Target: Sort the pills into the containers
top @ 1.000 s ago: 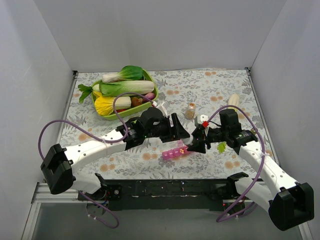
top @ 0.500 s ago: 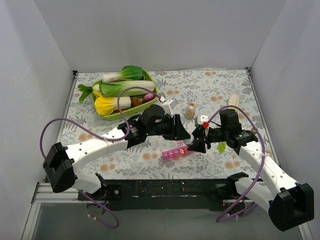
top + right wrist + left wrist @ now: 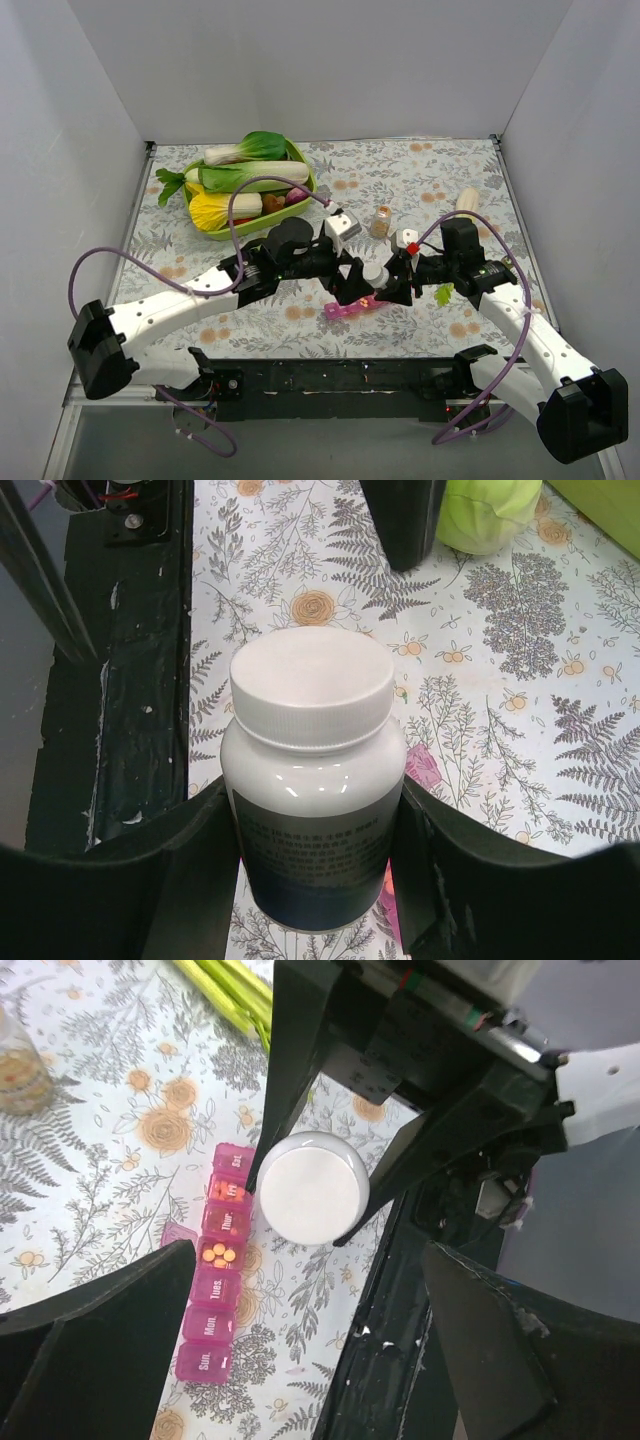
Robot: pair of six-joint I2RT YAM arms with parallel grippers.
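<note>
So the organiser [image 3: 214, 1295] is lying flat on the table [image 3: 440, 180] near its front edge, about mid-width. It's a pink strip with day labels. One middle compartment has its lid flipped open, with a few orange pills [image 3: 220, 1253] in it. The rest are closed but I can see orange pills through the lids near the Sat end. My right gripper [image 3: 315, 800] is clamped around a white bottle [image 3: 312, 770], upright with its cap on, right by the Sat end of the strip. My left gripper [image 3: 352, 285] is spread wide and empty, hanging over the strip. A small jar [image 3: 380, 221] stands further back, a green tray [image 3: 215, 233] at the back left.
</note>
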